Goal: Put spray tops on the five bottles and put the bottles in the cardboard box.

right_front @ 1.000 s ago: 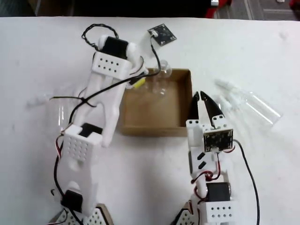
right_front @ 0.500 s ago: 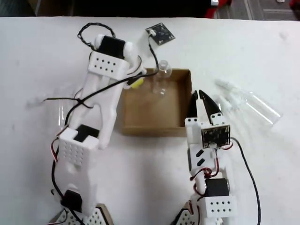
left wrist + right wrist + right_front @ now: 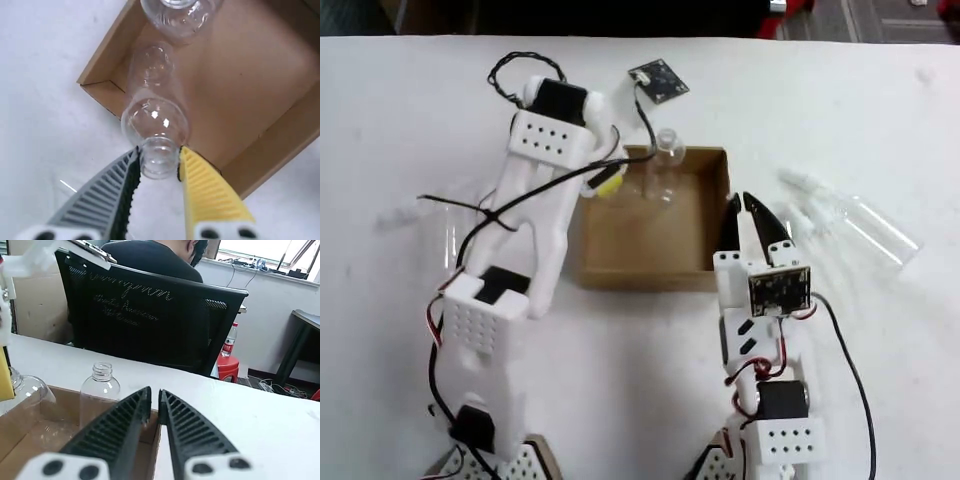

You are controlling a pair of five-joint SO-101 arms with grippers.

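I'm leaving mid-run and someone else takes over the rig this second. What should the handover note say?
Left pincer: shut on the neck of a clear bottle, held over a corner of the cardboard box. The neck has no spray top.
Right pincer: slightly open, empty, at the box wall nearest its arm.
In the box: one upright bottle, also without a top.
On the table beyond the right arm: lying bottles, count unclear.
Done: one bottle boxed, but uncapped.
Left: spray tops on all five, then the rest into the box.
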